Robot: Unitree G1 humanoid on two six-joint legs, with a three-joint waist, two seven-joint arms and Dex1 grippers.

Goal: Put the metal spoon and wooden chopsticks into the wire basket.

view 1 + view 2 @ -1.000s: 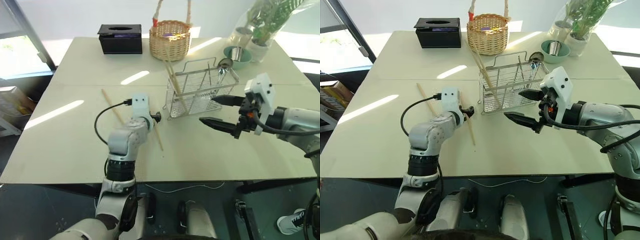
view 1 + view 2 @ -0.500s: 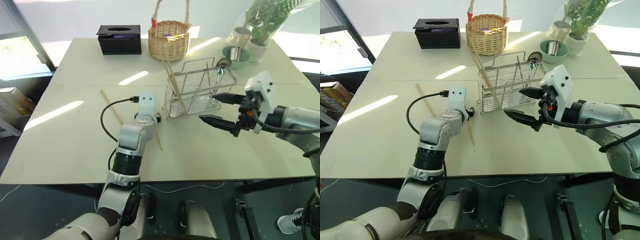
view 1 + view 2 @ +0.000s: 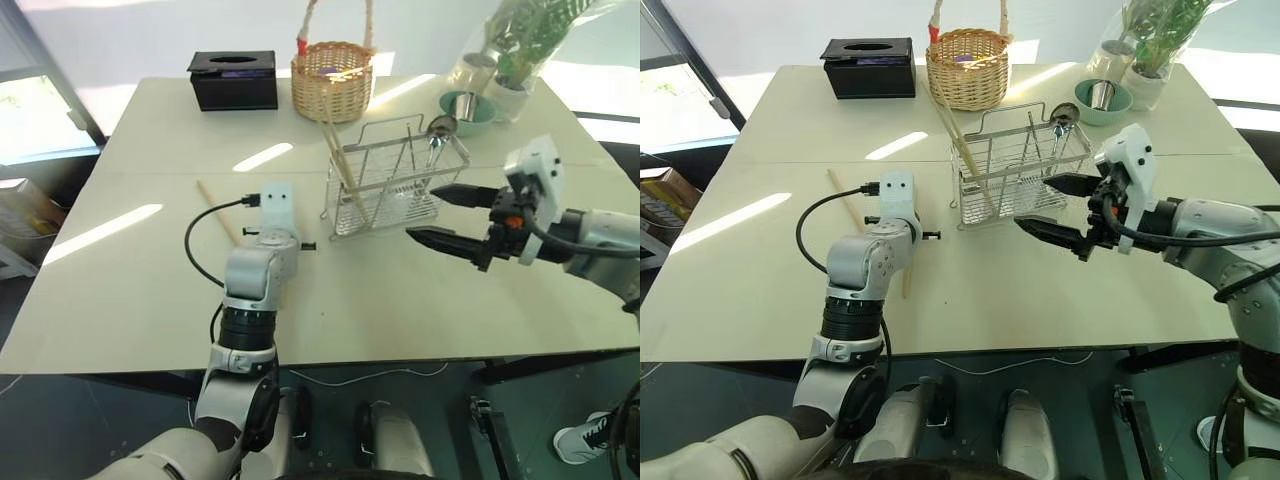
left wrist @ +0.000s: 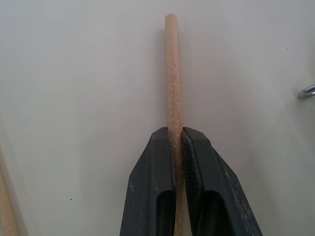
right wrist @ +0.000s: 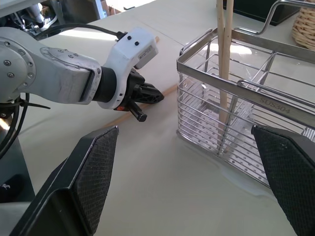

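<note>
The wire basket [image 3: 385,185] stands mid-table, holding upright wooden chopsticks [image 3: 340,150] at its left end and the metal spoon [image 3: 437,128] at its far right corner. Left of the basket, my left gripper [image 4: 176,130] is shut on another chopstick [image 4: 172,73] that lies flat on the table, pinching it lengthwise; the right wrist view shows this gripper [image 5: 153,95] low at the tabletop. One more chopstick [image 3: 215,205] lies further left. My right gripper [image 3: 428,213] hovers open and empty just right of the basket's front.
At the table's far side are a round wicker basket [image 3: 335,75], a black tissue box [image 3: 233,78], a teal bowl with a metal cup [image 3: 465,105] and a potted plant [image 3: 510,50]. The table's front edge [image 3: 320,360] runs below both arms.
My left gripper has gone from open to shut on the chopstick lying on the table, edging slightly left. The right arm has held still with its jaws open.
</note>
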